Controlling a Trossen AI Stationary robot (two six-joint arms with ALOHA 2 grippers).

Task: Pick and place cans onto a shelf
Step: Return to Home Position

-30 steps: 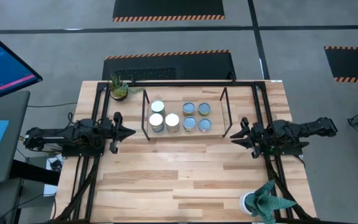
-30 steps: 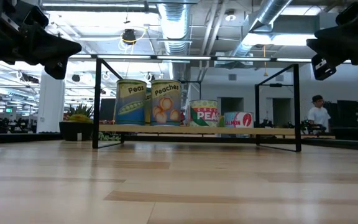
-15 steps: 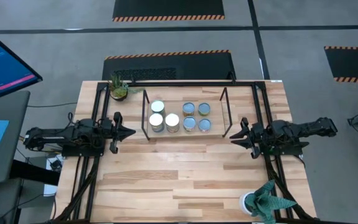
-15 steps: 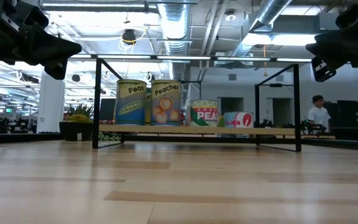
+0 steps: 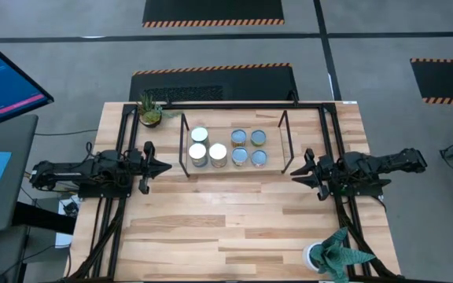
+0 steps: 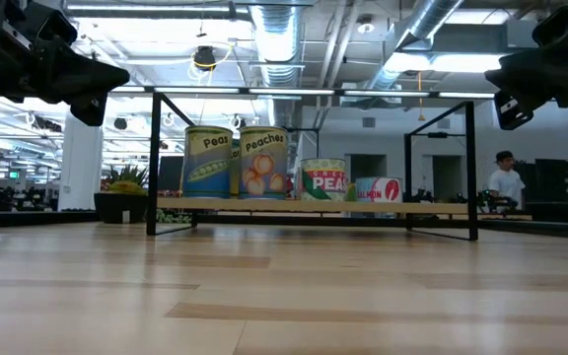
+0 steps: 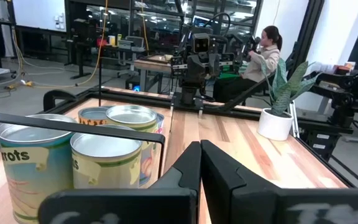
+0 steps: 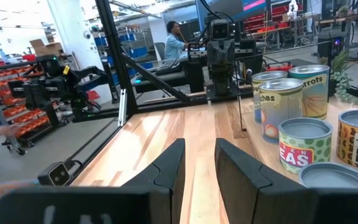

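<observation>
Wood table [image 6: 284, 286], seen level. Black-rod shelf [image 6: 442, 208] mid-frame, four cans visible on its board: Peas can [image 6: 208, 163] beside Peaches can [image 6: 264, 163], shorter green peas can [image 6: 322, 180], low salmon can [image 6: 378, 190]. Left gripper [image 6: 92, 84] hangs high beyond the shelf's left end, right gripper [image 6: 509, 94] high beyond its right end. Person [image 6: 506, 182] in the room behind.

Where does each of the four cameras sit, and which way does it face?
High: overhead, looking straight down; left gripper and right gripper flank the shelf of cans.
Low: tabletop height, level toward the shelf; left arm and right arm at upper corners.
Left wrist: on that arm, past its shut fingers toward the right arm.
Right wrist: mirrored, past parted fingers toward the left arm.
Shared: both wrist views show the cans.
</observation>
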